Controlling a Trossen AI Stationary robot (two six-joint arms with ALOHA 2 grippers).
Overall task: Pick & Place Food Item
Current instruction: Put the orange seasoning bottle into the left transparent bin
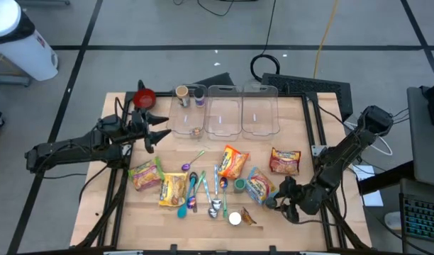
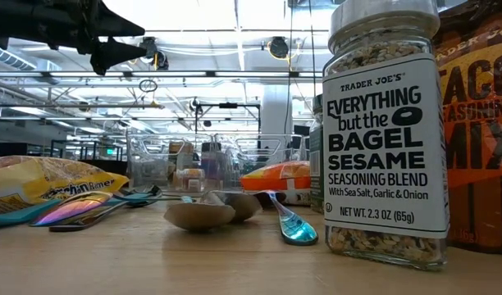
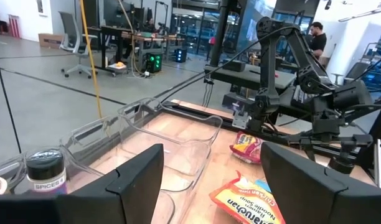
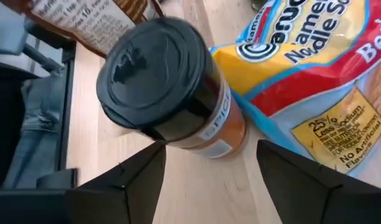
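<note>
An orange-filled spice jar with a black lid (image 4: 169,84) stands upright on the table beside a ramen noodle packet (image 4: 315,81). My right gripper (image 4: 209,177) hovers open just above and short of the jar, slanting down, one finger on either side of its lower part, near the table's front right (image 1: 274,200). More ramen packets (image 1: 232,161) lie across the table's middle. My left gripper (image 1: 157,133) waits open and level above the table's left, also seen high in the low view (image 2: 126,41).
Three clear bins (image 1: 224,112) line the far edge, with a red bowl (image 1: 145,98) to their left. Spoons (image 1: 203,188), a green-lidded jar (image 1: 240,185), a bagel seasoning jar (image 2: 386,131) and a taco mix packet (image 2: 481,123) crowd the front. A person stands beyond the table (image 3: 316,37).
</note>
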